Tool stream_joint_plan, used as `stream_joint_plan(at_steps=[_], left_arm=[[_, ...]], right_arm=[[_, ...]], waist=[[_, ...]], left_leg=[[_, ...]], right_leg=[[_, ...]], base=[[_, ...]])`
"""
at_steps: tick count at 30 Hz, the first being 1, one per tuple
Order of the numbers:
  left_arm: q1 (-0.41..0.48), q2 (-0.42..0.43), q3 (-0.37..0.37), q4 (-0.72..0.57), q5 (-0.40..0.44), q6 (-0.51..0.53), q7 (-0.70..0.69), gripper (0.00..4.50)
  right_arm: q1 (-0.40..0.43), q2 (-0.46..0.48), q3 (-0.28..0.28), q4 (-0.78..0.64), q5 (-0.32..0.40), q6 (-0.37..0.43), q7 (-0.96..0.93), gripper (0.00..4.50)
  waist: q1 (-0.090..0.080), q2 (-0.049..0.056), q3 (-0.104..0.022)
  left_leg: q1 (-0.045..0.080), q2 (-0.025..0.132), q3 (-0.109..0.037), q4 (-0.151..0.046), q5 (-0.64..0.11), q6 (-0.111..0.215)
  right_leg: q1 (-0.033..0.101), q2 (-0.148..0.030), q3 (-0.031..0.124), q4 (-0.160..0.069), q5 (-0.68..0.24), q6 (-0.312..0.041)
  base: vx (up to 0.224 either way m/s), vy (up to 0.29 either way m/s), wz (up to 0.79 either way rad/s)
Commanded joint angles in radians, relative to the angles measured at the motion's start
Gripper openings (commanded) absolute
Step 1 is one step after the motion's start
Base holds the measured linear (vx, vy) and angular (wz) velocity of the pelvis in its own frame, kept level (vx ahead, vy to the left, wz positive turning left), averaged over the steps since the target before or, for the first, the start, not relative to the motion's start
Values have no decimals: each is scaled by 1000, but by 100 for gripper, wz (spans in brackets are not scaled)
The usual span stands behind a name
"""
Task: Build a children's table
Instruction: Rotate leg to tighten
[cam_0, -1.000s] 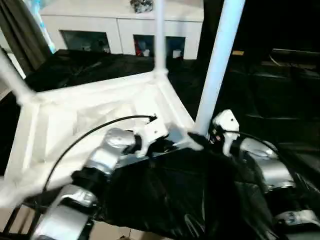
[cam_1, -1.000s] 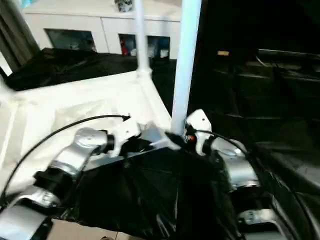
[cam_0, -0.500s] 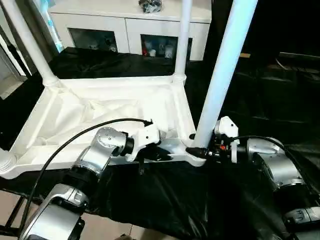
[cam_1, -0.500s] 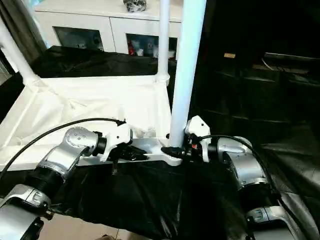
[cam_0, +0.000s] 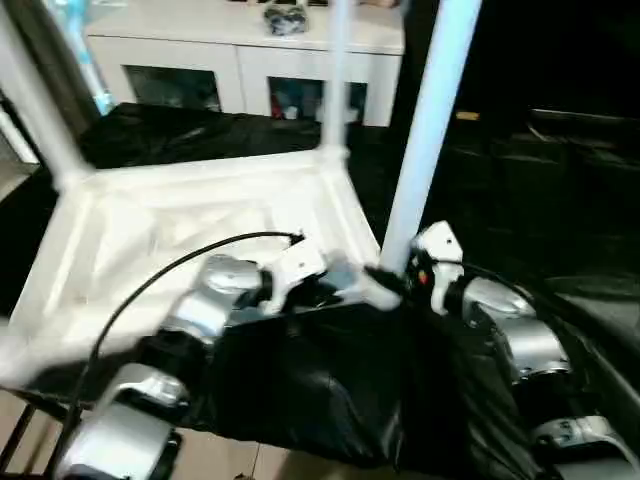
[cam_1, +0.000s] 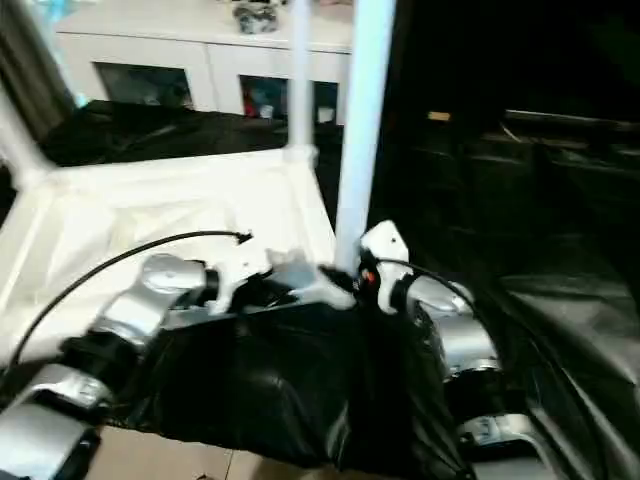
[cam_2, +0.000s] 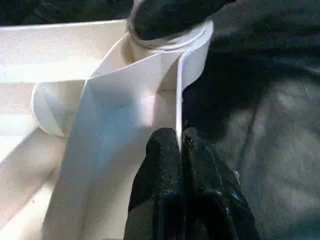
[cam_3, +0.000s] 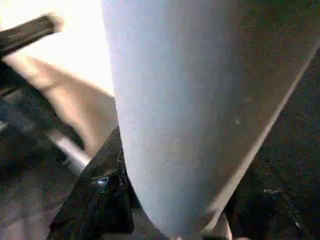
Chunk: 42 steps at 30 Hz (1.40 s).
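Look at the back and you see a white cabinet (cam_0: 250, 45) with dark glass doors (cam_0: 167, 88). Small colourful things (cam_0: 290, 100) sit behind the glass. A little grey lump (cam_0: 283, 17) lies on top of the cabinet. A shiny black sheet (cam_0: 330, 390) covers the bench. You can see tan floor (cam_0: 25, 440) near the bottom corner.

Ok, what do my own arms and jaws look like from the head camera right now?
Both forearms are silver metal with rounded joints and black bands between segments. The left arm has a thin black cable arching over it to a white wrist block. The right arm has the same white block with a small red mark and a black cable. The fingers are black.
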Motion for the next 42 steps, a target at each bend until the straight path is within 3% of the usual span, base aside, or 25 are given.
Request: stream_joint_plan(at_steps=[1, 3, 4, 6, 10, 13, 15, 18, 20, 21, 24, 25, 26, 30, 32, 34, 36, 39, 42], left_arm=[[-23, -68, -19, 6, 6, 25, 76, 0], [-28, -95, -20, 9, 12, 39, 112, 0], [-32, -131, -23, 10, 18, 52, 156, 0], [-36, -190, -22, 12, 15, 73, 217, 0], [-31, -224, -39, 3, 31, 66, 241, 0], [-24, -210, -44, -11, 38, 66, 229, 0], [-17, -170, -42, -24, 39, 51, 188, 0], [-10, -137, -35, -34, 30, 48, 152, 0], [0, -102, -33, -45, 16, 35, 96, 0], [6, -76, -34, -48, 9, 14, 54, 0], [11, -50, -34, -52, 2, -9, 12, 0], [12, -15, -22, -49, -13, -10, -36, 0], [12, -4, -18, -47, -17, -7, -50, 0], [2, 28, -8, -39, -32, -8, -110, 0], [-1, 33, -7, -38, -35, -8, -120, 0], [-7, 42, -6, -33, -39, -11, -139, 0], [-11, 52, -8, -27, -44, -17, -157, 0], [-18, 72, -10, -14, -53, -28, -192, 0], [-27, 91, -8, 5, -57, -40, -219, 0]], right_arm=[[7, 63, 6, 71, -29, 76, -138, 197], [3, 91, -5, 77, -28, 80, -187, 196], [-2, 124, -8, 80, -32, 82, -237, 196], [-9, 177, -5, 74, -38, 87, -290, 196], [-18, 212, 13, 64, -35, 62, -289, 196], [-12, 206, 8, 35, -10, 40, -251, 266], [-2, 169, -6, 6, 16, 39, -181, 272], [2, 128, -7, -3, 19, 36, -133, 316], [0, 77, 7, 3, 2, 31, -85, 322], [-3, 43, 19, 14, -14, 19, -55, 322], [-6, 10, 30, 25, -31, 5, -25, 322], [1, -41, 46, 14, -17, -3, 86, 322], [3, -57, 51, 8, -9, -1, 124, 322], [20, -111, 82, -22, -3, -9, 254, 322], [22, -119, 86, -25, -1, -8, 274, 322], [25, -129, 92, -29, 6, -1, 309, 290], [28, -142, 105, -40, 21, 9, 347, 286], [35, -162, 124, -55, 39, 19, 419, 268], [41, -177, 136, -67, 47, 23, 473, 261]], waist=[[-6, 0, -36], [-8, -1, -36], [-6, 6, -36], [-7, -1, -37], [-2, 0, -42], [2, -2, -43], [4, -2, -45], [4, -4, -47], [4, -5, -48], [5, -6, -49], [5, -3, -59], [6, -5, -60], [9, -4, -61], [18, -2, -61], [20, -1, -58], [22, -3, -56], [24, -2, -54], [28, -3, -54], [31, -3, -57]], left_leg=[[11, 60, -42, -95, -369, -32], [10, 58, -40, -96, -372, -32], [12, 57, -41, -96, -378, -33], [9, 57, -38, -97, -362, -26], [6, 55, -33, -92, -316, 2], [4, 55, -30, -90, -286, 22], [1, 56, -31, -89, -268, 36], [-2, 57, -29, -86, -222, 57], [-2, 56, -28, -84, -204, 64], [-8, 55, -30, -82, -176, 71], [-6, 56, -24, -69, -88, 102], [-10, 53, -23, -65, -60, 122], [-7, 54, -21, -62, -52, 144], [-12, 61, -20, -56, -19, 177], [-10, 64, -19, -58, -54, 168], [-8, 64, -18, -61, -92, 146], [-5, 64, -19, -64, -135, 118], [-7, 64, -20, -65, -131, 107], [-7, 63, -18, -61, -103, 117]], right_leg=[[15, -65, 42, -101, -440, -177], [12, -62, 42, -102, -410, -179], [13, -62, 41, -102, -404, -179], [15, -61, 43, -102, -357, -188], [19, -61, 47, -98, -282, -204], [21, -63, 47, -97, -268, -206], [25, -64, 47, -95, -253, -210], [29, -63, 45, -89, -202, -224], [30, -63, 44, -86, -180, -233], [37, -64, 41, -82, -152, -241], [37, -62, 42, -63, -2, -279], [40, -60, 41, -57, 57, -294], [39, -58, 39, -53, 92, -309], [38, -57, 35, -43, 140, -330], [34, -59, 35, -47, 85, -330], [34, -60, 36, -53, 21, -325], [33, -59, 37, -59, -42, -315], [34, -60, 38, -58, -38, -305], [34, -60, 38, -52, 10, -312]], base=[[0, 0, 0], [0, 0, 0], [0, 0, 0], [0, 0, 0], [0, 0, 0], [0, 0, 0], [0, 0, 0], [0, 0, 0], [0, 0, 0], [0, 0, 0], [0, 0, 0], [0, 0, 0], [0, 0, 0], [0, 0, 0], [0, 0, 0], [0, 0, 0], [0, 0, 0], [0, 0, 0], [0, 0, 0]])
